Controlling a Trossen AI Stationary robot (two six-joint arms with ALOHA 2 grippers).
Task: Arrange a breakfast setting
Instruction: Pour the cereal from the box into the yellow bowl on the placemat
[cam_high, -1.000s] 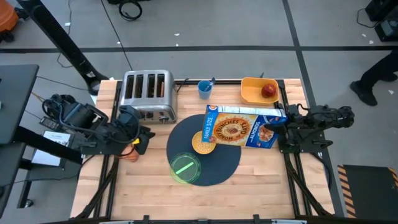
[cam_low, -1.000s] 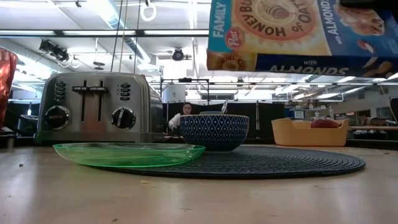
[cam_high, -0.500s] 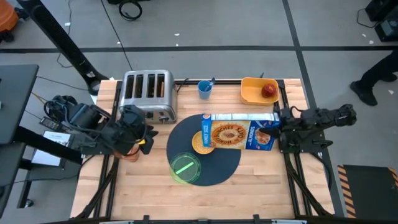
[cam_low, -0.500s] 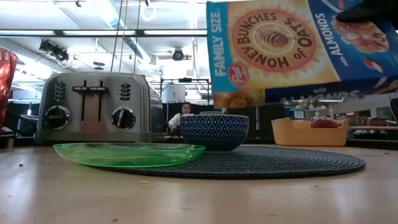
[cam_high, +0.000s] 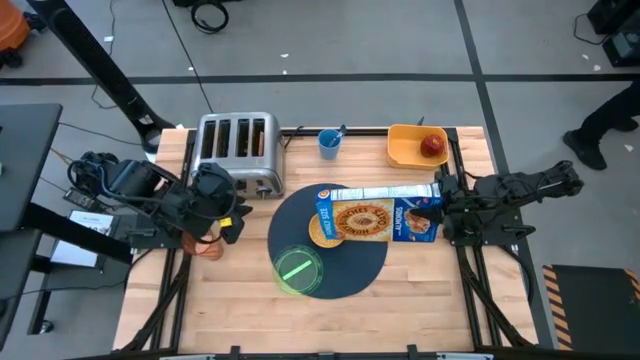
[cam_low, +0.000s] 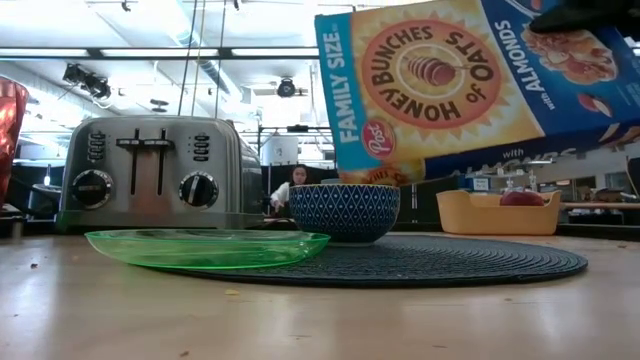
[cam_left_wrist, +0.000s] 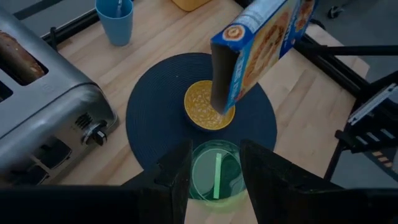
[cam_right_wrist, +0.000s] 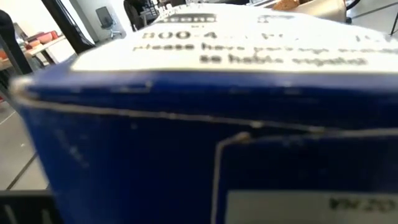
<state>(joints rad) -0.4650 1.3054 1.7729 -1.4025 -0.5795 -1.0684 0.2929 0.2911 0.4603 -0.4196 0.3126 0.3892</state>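
Green and translucent, the small plate (cam_low: 207, 247) sits nearest in the low view, its far side resting on the edge of the round dark-navy mat (cam_low: 420, 260). Behind it on the mat stands the patterned blue cereal bowl (cam_low: 344, 212). Above the bowl hangs a cereal box (cam_low: 470, 85), tilted so its open end dips toward the bowl. The right gripper (cam_high: 446, 205) clamps the box at its other end, and that arm's own camera sees mostly blue cardboard.

From above, the box (cam_high: 378, 216) hides half the bowl (cam_high: 322, 231). The left wrist view shows what that angle misses: the bowl's yellow inside (cam_left_wrist: 205, 104) filled with cereal under the box mouth. The left gripper (cam_high: 230, 222) waits just beside the toaster (cam_high: 239, 153), fingers (cam_left_wrist: 176, 175) spread with nothing between them, near an orange tumbler (cam_high: 210, 243).

Farther back, a small blue cup (cam_high: 329, 143) stands next to a yellow bin (cam_high: 412, 146) holding a red apple (cam_high: 432, 145).
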